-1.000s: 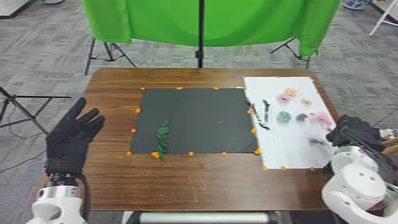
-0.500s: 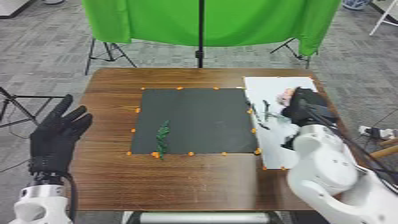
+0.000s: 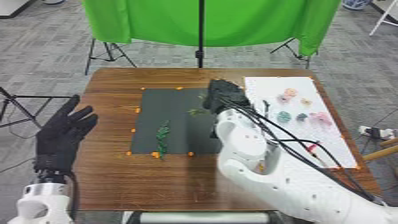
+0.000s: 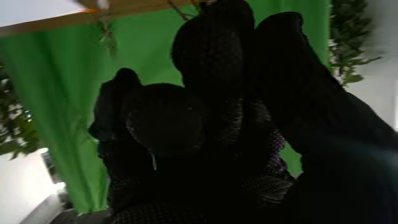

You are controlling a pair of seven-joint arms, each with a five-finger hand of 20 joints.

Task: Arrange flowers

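In the head view my right hand (image 3: 224, 96) is above the upper right part of the black sheet (image 3: 164, 102), pinching a small pale green sprig (image 3: 197, 112) that sticks out to its left. The right wrist view has my right hand (image 4: 213, 115) with thin stems (image 4: 180, 10) at its fingertips. A long green leafy stem (image 3: 163, 137) lies upright on the sheet's lower left. Pink flowers (image 3: 289, 94), a larger pink bloom (image 3: 320, 119) and a blue-green flower (image 3: 283, 116) rest on the white sheet (image 3: 275, 84). My left hand (image 3: 64, 131) is held open beside the table's left edge.
Orange tape pieces (image 3: 179, 88) line the sheets on the brown table (image 3: 115, 185). My right arm spans the table's lower right, covering the black sheet's lower right corner and part of the white sheet. A green cloth (image 3: 151, 25) hangs behind the table.
My right hand has moved from the table's right side, over the white sheet, leftward to the black sheet, bringing the small sprig along. My left hand has shifted slightly.
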